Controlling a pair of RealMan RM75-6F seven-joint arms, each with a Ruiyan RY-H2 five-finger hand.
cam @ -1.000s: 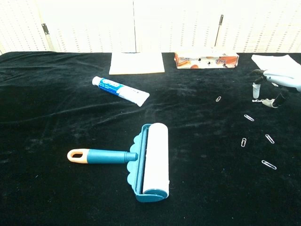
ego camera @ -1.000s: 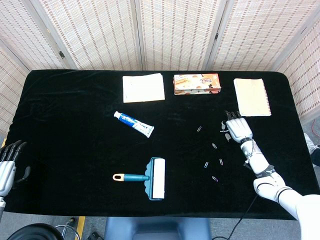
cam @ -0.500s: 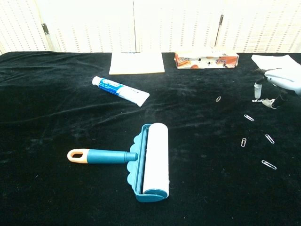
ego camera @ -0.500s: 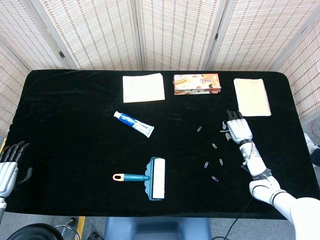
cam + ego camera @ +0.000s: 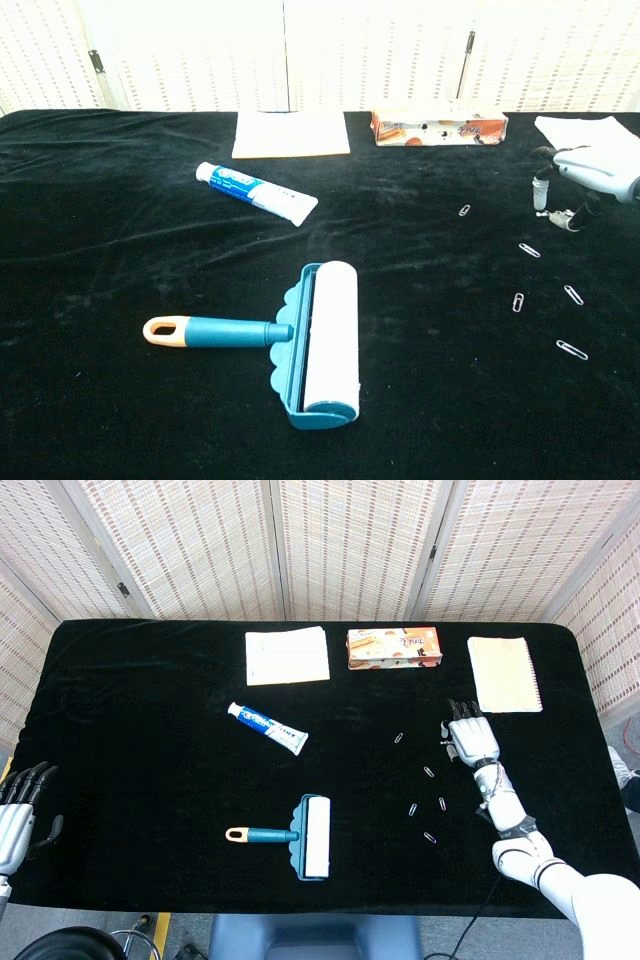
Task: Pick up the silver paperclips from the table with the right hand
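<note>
- right hand (image 5: 473, 740) palm down on table (image 5: 150, 740), fingers apart; whether fingertips (image 5: 541, 187) pinch a clip: can't tell, cut off in chest view
- silver paperclips (image 5: 428, 772) lie scattered just left of and below it
- left hand (image 5: 18, 810) far off, half cropped, fingers apart
- box (image 5: 393, 647) print unreadable

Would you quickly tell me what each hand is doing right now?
Left hand: open, holding nothing.
Right hand: cannot be told; fingertips down among the paperclips.

Printing shows on the blue-and-white toothpaste tube (image 5: 256, 193) and on the orange snack box (image 5: 438, 128) at the table's far side, but in both head and chest views the lettering is too small to read.
</note>
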